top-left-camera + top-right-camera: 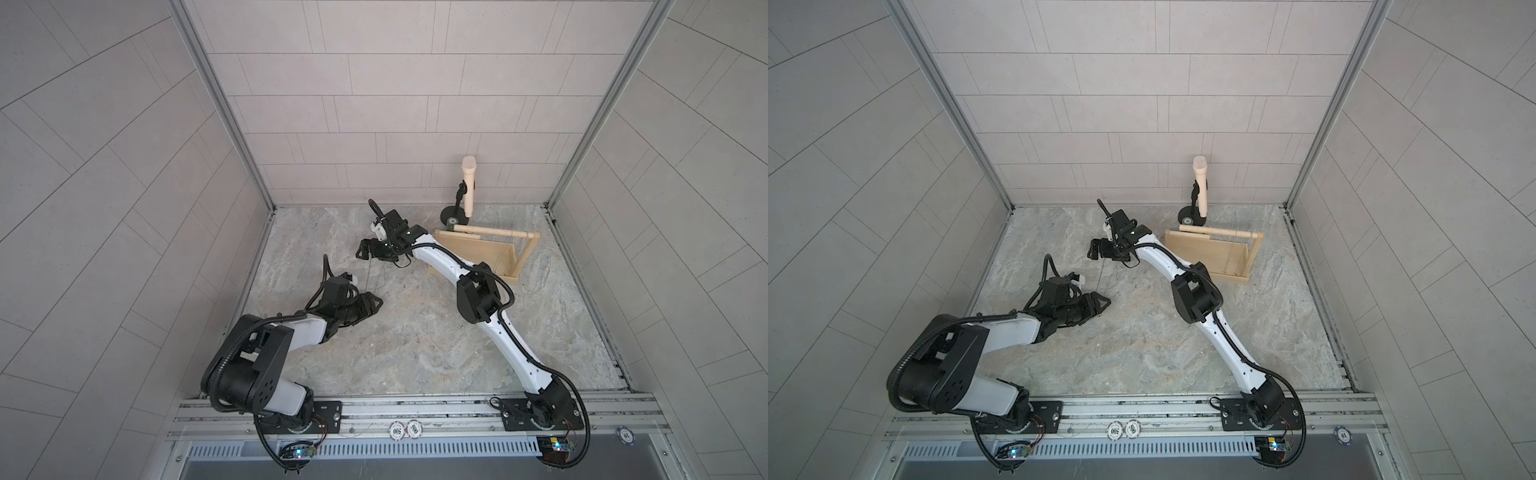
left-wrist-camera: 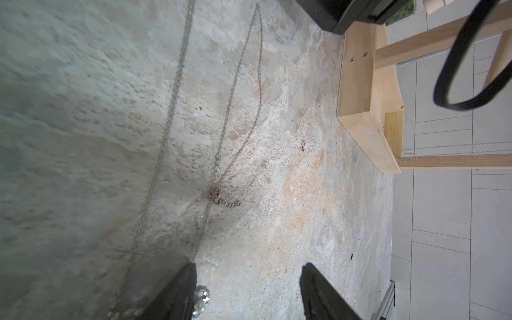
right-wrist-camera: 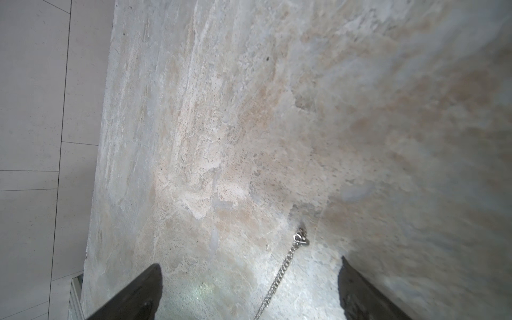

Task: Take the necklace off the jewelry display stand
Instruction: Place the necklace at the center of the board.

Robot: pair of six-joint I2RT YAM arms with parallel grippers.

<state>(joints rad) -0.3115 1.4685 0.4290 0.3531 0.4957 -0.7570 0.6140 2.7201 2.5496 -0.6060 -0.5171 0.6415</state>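
Observation:
The pale wooden jewelry display stand [image 1: 478, 253] [image 1: 1208, 253] [image 2: 365, 110] sits at the back right. A thin silver necklace [image 2: 221, 133] [image 1: 368, 277] is off the stand, stretched over the marble between my two grippers. Its clasp [image 2: 219, 194] is midway. Its chunky end chain [image 3: 288, 263] runs between the fingers of my open right gripper [image 3: 250, 263] [image 1: 362, 250]. I cannot tell whether it touches them. My left gripper [image 2: 249, 267] [image 1: 374, 305] is open and low over the table, and a sparkling bead [image 2: 201, 300] lies against one fingertip's inner side.
A second fine chain [image 2: 454, 144] [image 1: 508, 253] hangs from the stand's dowel near its end frame. Behind the stand is a black round-based stand with a cream microphone [image 1: 468, 183]. Tiled walls close the back and sides. Poker chips [image 1: 405, 429] lie on the front rail.

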